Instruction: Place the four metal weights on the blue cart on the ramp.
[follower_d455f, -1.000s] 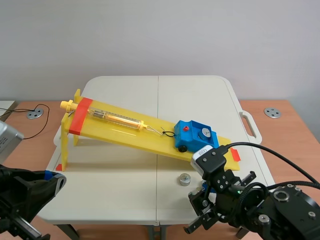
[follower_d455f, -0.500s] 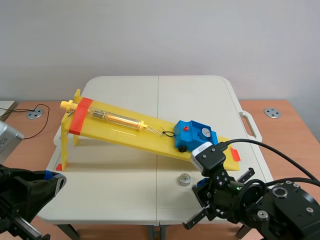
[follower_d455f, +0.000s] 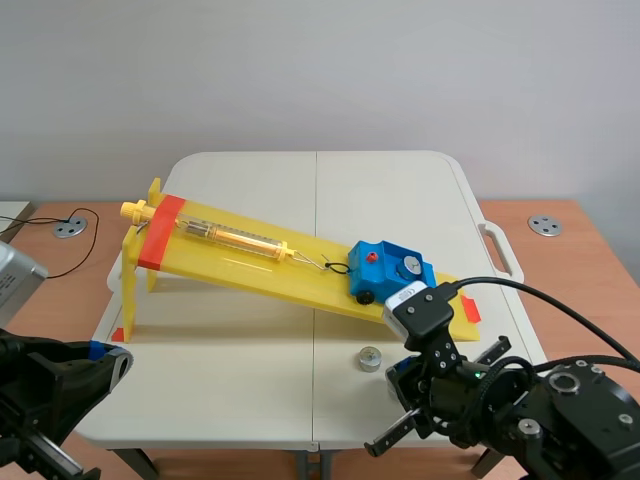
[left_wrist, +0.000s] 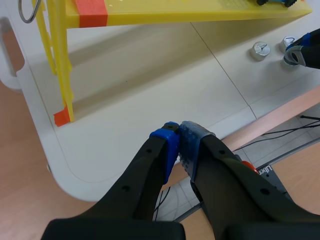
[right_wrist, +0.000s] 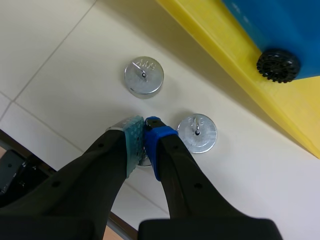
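Note:
The blue cart (follower_d455f: 392, 268) sits low on the yellow ramp (follower_d455f: 250, 262) with one metal weight (follower_d455f: 408, 266) on top of it. A second weight (follower_d455f: 370, 358) lies on the white table in front of the ramp. In the right wrist view, two weights (right_wrist: 144, 76) (right_wrist: 197, 133) lie on the table near the cart's black wheel (right_wrist: 278, 65). My right gripper (right_wrist: 144, 129) is shut beside the nearer one, and a sliver of metal (right_wrist: 144, 161) shows in the gap between its fingers. My left gripper (left_wrist: 178, 131) is shut on nothing over the table's front left edge.
A spring scale (follower_d455f: 230, 236) lies along the ramp, tied to the cart by a cord. The ramp's yellow leg (left_wrist: 62, 65) stands ahead of my left gripper. The white table (follower_d455f: 230, 370) has a handle (follower_d455f: 502, 250) on its right side.
My right arm's wrist has shifted slightly up the table toward the ramp. The loose weight in front of the ramp and the left arm have not moved.

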